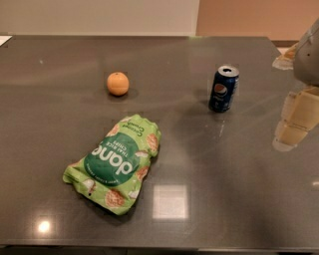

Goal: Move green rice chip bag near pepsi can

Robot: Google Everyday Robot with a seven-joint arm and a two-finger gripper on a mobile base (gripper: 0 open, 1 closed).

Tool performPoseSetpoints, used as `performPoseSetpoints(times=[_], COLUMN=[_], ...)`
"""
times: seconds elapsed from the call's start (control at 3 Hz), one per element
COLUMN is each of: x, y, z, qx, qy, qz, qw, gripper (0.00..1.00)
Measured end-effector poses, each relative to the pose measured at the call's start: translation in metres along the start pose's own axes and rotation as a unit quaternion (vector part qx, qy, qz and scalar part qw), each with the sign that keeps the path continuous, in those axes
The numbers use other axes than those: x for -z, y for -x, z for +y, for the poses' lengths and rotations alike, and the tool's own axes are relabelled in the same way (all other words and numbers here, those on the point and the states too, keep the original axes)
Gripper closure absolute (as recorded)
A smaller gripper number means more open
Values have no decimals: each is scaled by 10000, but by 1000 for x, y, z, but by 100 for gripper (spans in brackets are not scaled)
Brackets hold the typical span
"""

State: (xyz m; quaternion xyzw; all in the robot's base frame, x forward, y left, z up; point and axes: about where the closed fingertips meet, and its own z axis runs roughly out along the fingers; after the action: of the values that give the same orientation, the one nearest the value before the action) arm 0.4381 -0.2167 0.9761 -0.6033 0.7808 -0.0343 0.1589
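The green rice chip bag [116,162] lies flat on the dark grey table [239,189], left of centre and toward the front, with its lettering upside down to the camera. The pepsi can [223,88] stands upright at the back right, well apart from the bag. My gripper [294,119] hangs at the right edge of the view, pale cream below a grey arm part, to the right of the can and a little nearer the front. It is far from the bag and touches nothing.
An orange fruit [118,83] sits at the back, left of the can and behind the bag. The table's far edge meets a pale wall [99,15]. Ceiling lights reflect on the tabletop near the front.
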Motion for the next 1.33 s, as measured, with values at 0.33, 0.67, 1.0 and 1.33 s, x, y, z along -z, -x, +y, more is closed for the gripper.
performPoseSetpoints(times=[0.33, 0.67, 1.0, 1.33], x=[1, 1, -7, -15], y=[1, 18, 52, 87], z=[0, -6, -8, -6], qx=[6, 274, 735, 1195], qy=[-11, 39, 149, 245], qz=[-1, -11, -162, -414], qw=[10000, 9996, 9970, 9917], gripper=[0, 0, 0, 0])
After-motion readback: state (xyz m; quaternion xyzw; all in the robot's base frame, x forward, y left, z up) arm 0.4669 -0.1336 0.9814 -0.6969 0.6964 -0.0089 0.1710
